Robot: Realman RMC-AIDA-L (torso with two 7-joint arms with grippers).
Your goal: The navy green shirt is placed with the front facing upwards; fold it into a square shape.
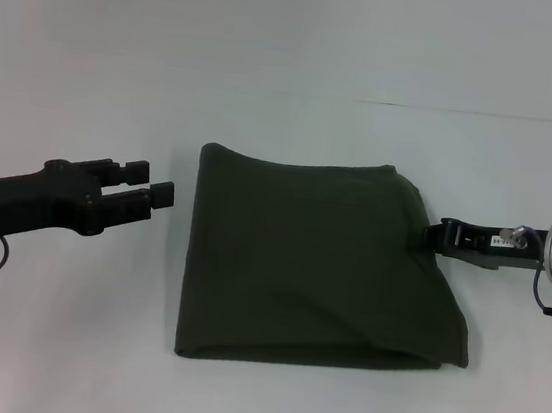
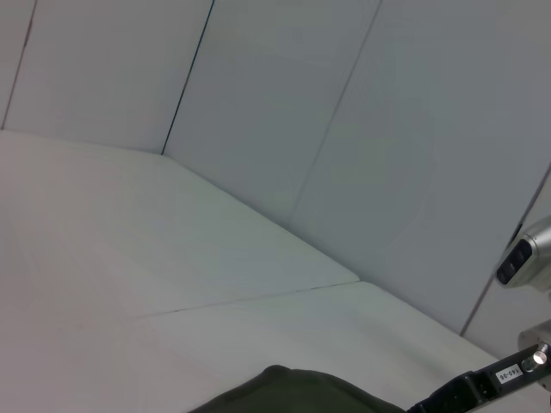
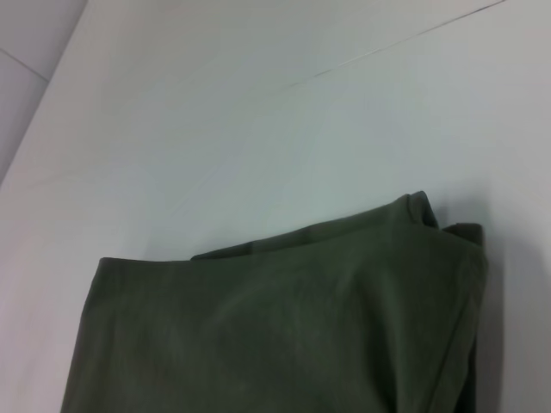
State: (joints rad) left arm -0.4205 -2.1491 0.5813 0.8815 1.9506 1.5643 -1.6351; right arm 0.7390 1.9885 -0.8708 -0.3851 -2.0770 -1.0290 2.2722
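Observation:
The navy green shirt (image 1: 310, 261) lies folded into a rough square in the middle of the white table, plain dark olive cloth facing up with no lettering showing. My left gripper (image 1: 153, 183) hovers just left of the shirt's far left corner, open, with nothing between its fingers and a small gap to the cloth. My right gripper (image 1: 437, 236) is at the shirt's right edge, where the cloth bulges toward it. The right wrist view shows a layered corner of the shirt (image 3: 284, 335). In the left wrist view a strip of shirt (image 2: 293, 391) and the right gripper (image 2: 461, 393) appear.
The white table (image 1: 305, 49) extends on all sides of the shirt, with a thin seam line (image 1: 469, 112) at the back right. Pale wall panels (image 2: 344, 112) stand behind the table.

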